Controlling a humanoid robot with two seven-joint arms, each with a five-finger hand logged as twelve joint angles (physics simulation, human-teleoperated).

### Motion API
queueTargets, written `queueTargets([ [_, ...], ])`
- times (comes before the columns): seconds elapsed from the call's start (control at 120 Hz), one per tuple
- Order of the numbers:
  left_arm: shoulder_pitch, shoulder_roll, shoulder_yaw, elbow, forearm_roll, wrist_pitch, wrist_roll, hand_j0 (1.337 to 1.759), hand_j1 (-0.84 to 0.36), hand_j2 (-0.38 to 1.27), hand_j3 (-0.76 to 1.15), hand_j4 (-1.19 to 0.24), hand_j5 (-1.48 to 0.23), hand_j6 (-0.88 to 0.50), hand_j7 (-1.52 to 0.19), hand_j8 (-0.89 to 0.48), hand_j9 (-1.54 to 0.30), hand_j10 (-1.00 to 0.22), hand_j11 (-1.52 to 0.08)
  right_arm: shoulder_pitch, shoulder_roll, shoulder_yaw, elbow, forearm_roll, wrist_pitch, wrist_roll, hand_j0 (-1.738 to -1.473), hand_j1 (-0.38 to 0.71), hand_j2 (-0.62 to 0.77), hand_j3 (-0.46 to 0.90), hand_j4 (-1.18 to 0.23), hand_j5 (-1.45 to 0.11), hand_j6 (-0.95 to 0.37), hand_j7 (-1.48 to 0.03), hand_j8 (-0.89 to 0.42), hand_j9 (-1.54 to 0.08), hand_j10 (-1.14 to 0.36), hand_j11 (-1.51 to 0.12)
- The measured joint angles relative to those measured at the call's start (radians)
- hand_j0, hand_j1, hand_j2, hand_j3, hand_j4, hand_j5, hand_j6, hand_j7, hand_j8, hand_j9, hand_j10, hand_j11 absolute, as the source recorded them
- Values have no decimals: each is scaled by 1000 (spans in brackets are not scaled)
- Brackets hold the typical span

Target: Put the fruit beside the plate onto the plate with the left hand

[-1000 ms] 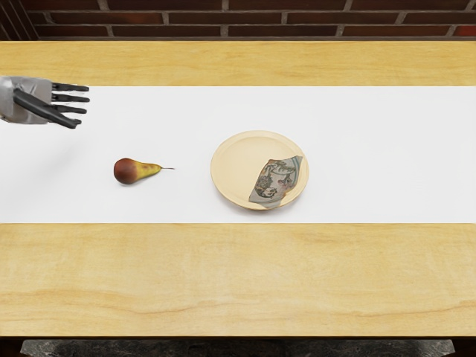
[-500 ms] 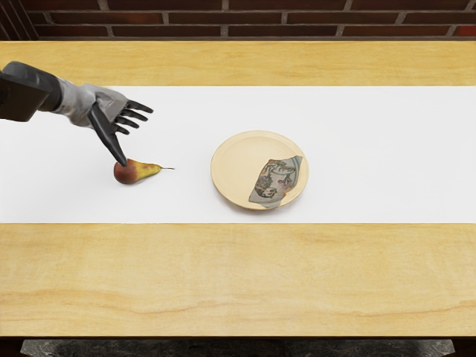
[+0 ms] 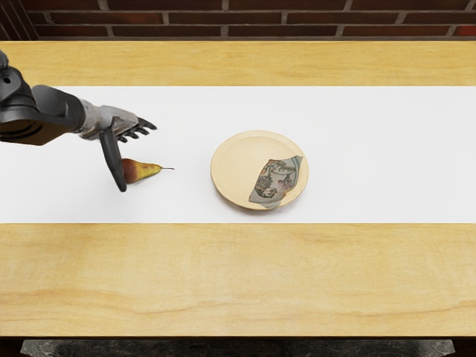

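Left robot hand over pear, plate nearby

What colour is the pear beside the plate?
The pear is yellow, reddening toward its wide end; head view.

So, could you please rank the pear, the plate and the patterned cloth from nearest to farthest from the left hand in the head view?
1. pear, right beside the left hand
2. plate, farther right
3. patterned cloth, on the plate's right side

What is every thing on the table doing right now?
Red-and-yellow pear: lying on its side on the white cloth, not gripped.
Round tan plate: flat, holding only a grey patterned scrap.
Left hand: open, thumb pointing down in front of the pear.
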State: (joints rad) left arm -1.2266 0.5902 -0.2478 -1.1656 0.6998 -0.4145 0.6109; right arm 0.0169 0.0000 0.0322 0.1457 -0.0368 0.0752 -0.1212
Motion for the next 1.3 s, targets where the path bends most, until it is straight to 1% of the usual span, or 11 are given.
queueTargets([
  [0.058, 14, -1, 1, -2, 15, 15, 0, 1658, 336, 3, 0, -14, -15, -15, -15, -14, -15, -13, -14, 0, 0, 0, 0, 0, 0, 0, -1658, -349, 0, 0, 0, 0, 0, 0, 0, 0, 0, 0],
  [0.225, 13, -8, 2, -3, 92, 49, 0, 1658, 336, 3, 0, -14, -15, -15, -15, -15, -15, -14, -15, 0, 0, 0, 0, 0, 0, 0, -1658, -349, 0, 0, 0, 0, 0, 0, 0, 0, 0, 0],
  [0.325, 24, -34, 2, -3, 113, 100, 0, 1658, 336, 3, 0, -15, -16, -16, -15, -15, -15, -14, -15, 1, 0, 0, 0, 0, 0, 0, -1658, -349, 0, 0, 0, 0, 0, 0, 0, 0, 0, 0],
  [0.475, 47, -39, 4, -2, 123, 186, 0, 1658, 336, 3, 0, -14, -15, -15, -15, -15, -15, -14, -15, 0, 0, 0, 0, 0, 0, 0, -1658, -349, 0, 0, 0, 0, 0, 0, 0, 0, 0, 0],
  [0.6, 56, -69, 5, 2, 128, 222, 0, 1658, 338, 3, 0, -13, -13, -14, -13, -14, -13, -12, -13, 1, 0, 0, 0, 0, 0, 0, -1658, -349, 0, 0, 0, 0, 0, 0, 0, 0, 0, 0],
  [0.7, 73, -108, 7, 4, 171, 271, 0, 1658, 339, 3, 0, -12, -12, -13, -12, -13, -12, -12, -12, 1, 0, 0, 0, 0, 0, 0, -1658, -349, 0, 0, 0, 0, 0, 0, 0, 0, 0, 0],
  [0.867, 73, -119, 42, 5, 237, 370, 0, 1658, 340, 3, 0, -11, -12, -13, -11, -12, -11, -11, -11, 1, 0, 0, 0, 0, 0, 0, -1658, -349, 0, 0, 0, 0, 0, 0, 0, 0, 0, 0],
  [1.0, 80, -144, 80, 16, 266, 395, 0, 1658, 340, 3, 0, -11, -11, -12, -11, -12, -11, -11, -11, 1, 0, 0, 0, 0, 0, 0, -1658, -349, 0, 0, 0, 0, 0, 0, 0, 0, 0, 0],
  [1.125, 81, -145, 118, 29, 282, 410, 0, 1658, 339, 3, 0, -12, -12, -13, -12, -13, -12, -12, -12, 1, 0, 0, 0, 0, 0, 0, -1658, -349, 0, 0, 0, 0, 0, 0, 0, 0, 0, 0],
  [1.175, 85, -145, 127, 34, 290, 423, 0, 1658, 323, 6, 0, -26, -30, -27, -30, -26, -30, -25, -29, 1, 0, 0, 0, 0, 0, 0, -1658, -349, 0, 0, 0, 0, 0, 0, 0, 0, 0, 0],
  [1.3, 93, -145, 139, 39, 305, 482, 0, 1658, 239, 20, 0, -96, -121, -97, -121, -97, -121, -96, -121, 1, 0, 0, 0, 0, 0, 0, -1658, -349, 0, 0, 0, 0, 0, 0, 0, 0, 0, 0],
])
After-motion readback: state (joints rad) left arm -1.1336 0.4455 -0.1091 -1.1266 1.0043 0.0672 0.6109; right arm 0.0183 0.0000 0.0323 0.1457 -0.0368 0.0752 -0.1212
